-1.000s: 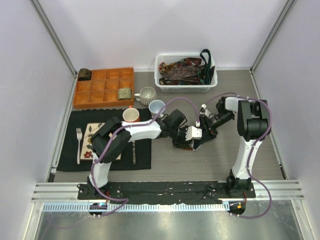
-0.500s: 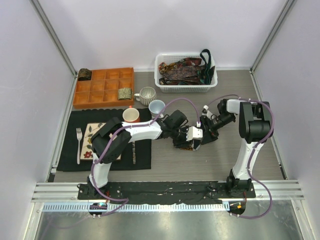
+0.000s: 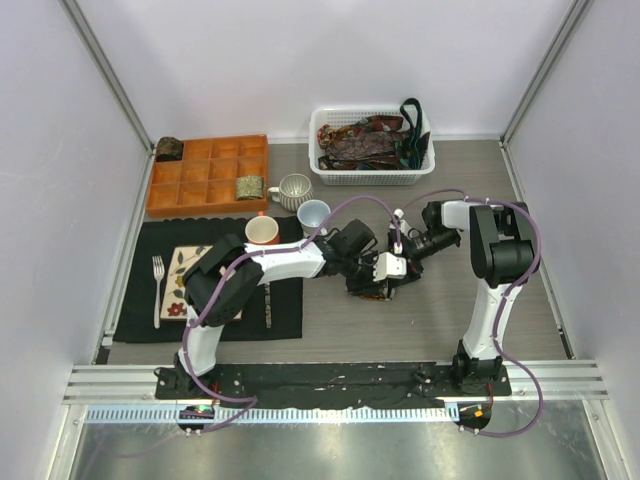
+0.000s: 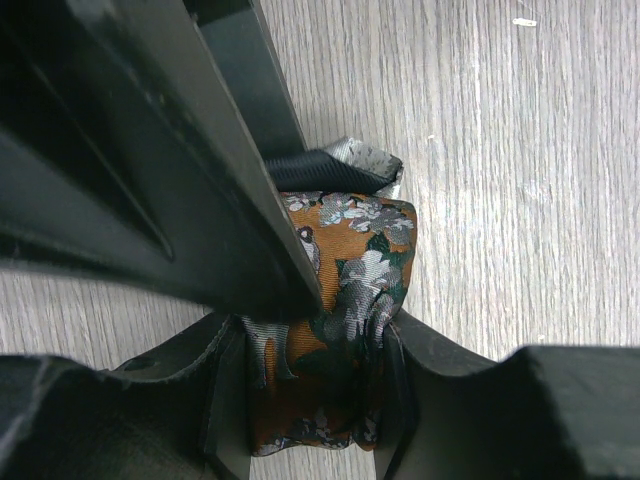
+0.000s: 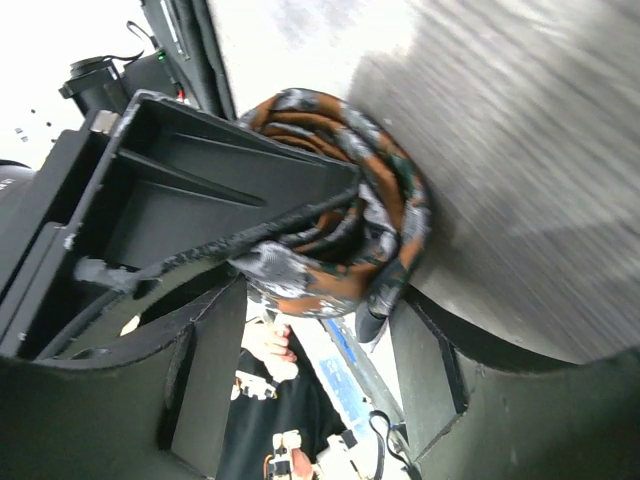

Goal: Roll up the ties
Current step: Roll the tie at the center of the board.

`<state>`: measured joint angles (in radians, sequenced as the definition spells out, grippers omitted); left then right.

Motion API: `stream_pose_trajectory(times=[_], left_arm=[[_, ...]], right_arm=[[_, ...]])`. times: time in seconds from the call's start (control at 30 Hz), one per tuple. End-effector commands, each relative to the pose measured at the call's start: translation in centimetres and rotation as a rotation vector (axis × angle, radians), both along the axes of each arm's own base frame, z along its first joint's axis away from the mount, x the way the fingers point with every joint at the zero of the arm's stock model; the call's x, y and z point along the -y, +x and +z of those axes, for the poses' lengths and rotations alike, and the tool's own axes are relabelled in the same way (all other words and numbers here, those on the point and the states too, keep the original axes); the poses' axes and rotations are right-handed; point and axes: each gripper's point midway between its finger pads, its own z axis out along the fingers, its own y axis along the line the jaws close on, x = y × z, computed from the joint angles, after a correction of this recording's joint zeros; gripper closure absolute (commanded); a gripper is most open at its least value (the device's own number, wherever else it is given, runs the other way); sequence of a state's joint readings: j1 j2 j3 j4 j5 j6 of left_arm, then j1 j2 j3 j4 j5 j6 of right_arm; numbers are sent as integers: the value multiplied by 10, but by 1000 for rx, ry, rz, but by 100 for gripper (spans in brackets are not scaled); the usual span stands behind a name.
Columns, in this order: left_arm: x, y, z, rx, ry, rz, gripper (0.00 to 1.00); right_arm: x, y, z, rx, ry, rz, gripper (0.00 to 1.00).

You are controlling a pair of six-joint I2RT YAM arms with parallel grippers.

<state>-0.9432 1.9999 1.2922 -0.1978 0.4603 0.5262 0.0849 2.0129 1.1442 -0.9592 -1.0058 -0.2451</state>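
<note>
Left gripper [image 4: 318, 400] jaws clench the rolled tie [image 4: 350, 250] while right gripper [image 5: 315, 335] jaws stand parted around it, so a snagging finger could drag the coil undone.

No legible text, no labels, no brand marks, no numbers or signs in any view

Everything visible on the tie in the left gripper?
The tie is a tight coil of silky-looking woven fabric, rust-orange with grey flowers and dark green leaves; a grey-and-black end pokes out. It sits low over the middle of the table, pinched by the left gripper. The right gripper flanks it; contact unclear.
</note>
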Motion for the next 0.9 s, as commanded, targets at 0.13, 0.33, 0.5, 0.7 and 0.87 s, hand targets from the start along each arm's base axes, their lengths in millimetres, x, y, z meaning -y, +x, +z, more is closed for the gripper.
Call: stream_pose_trajectory(times=[0.13,0.33,0.5,0.7,0.87], left_arm=[[-13,-5,-30,-35,99,22,71],[-13,-5,-30,-35,100,24,70],[-13,-3,-28,-27,98,43,55],[-9,8,17,19,-44,109,23],[-14,14,71,69,-176,159,11]], right_arm=[[-19,-3,31,47,76,31,36],[-14,-5,17,26,-3,44,53],[-8,-5,9,23,-49,45,89],[-3,-6,9,34,-37,39,99],[-6,-10,18,71,38,67,99]])
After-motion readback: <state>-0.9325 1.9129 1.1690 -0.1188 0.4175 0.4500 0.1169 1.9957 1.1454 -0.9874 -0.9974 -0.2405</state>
